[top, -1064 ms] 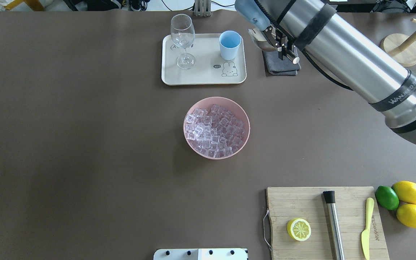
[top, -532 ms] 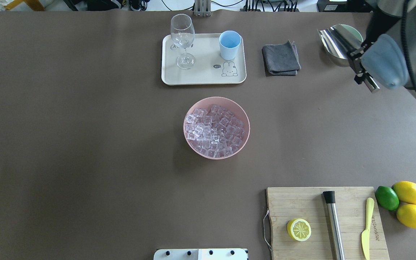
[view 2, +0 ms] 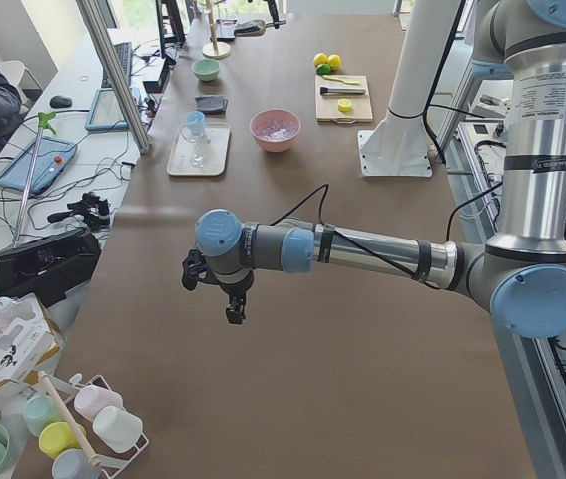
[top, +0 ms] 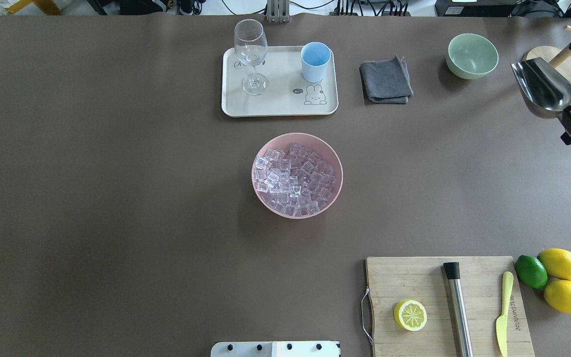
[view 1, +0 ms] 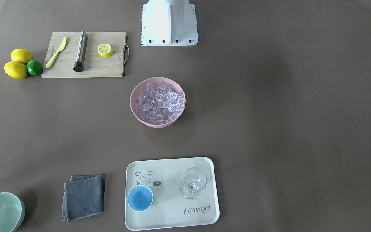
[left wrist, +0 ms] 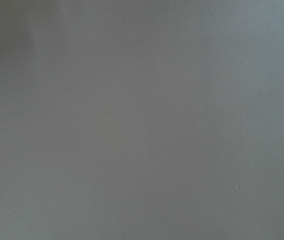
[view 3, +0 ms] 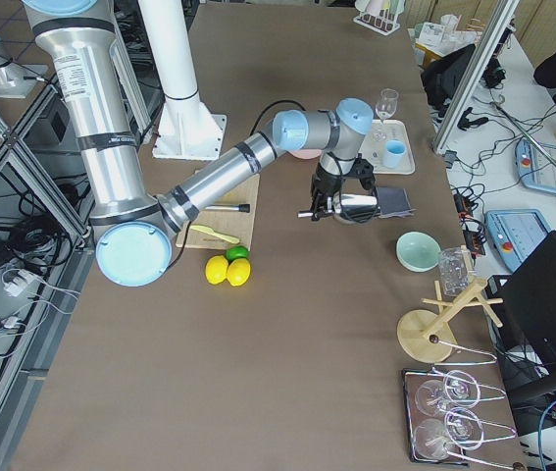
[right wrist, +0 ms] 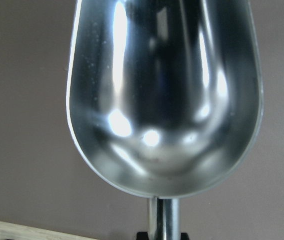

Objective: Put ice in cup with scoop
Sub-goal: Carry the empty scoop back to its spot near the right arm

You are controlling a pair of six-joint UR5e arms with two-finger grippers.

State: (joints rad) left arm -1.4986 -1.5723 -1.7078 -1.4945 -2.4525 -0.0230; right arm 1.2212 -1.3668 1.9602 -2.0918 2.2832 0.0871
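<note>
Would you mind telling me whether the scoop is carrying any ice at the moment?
No, in the right wrist view the scoop has a bare, shiny trough with nothing lying in it.

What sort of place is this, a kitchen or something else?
Probably a robotics lab staged as a drinks bar: a robot arm holds a steel scoop, bar props like the bowl of ice and lemons lie out, and cable-strewn desks stand alongside.
</note>
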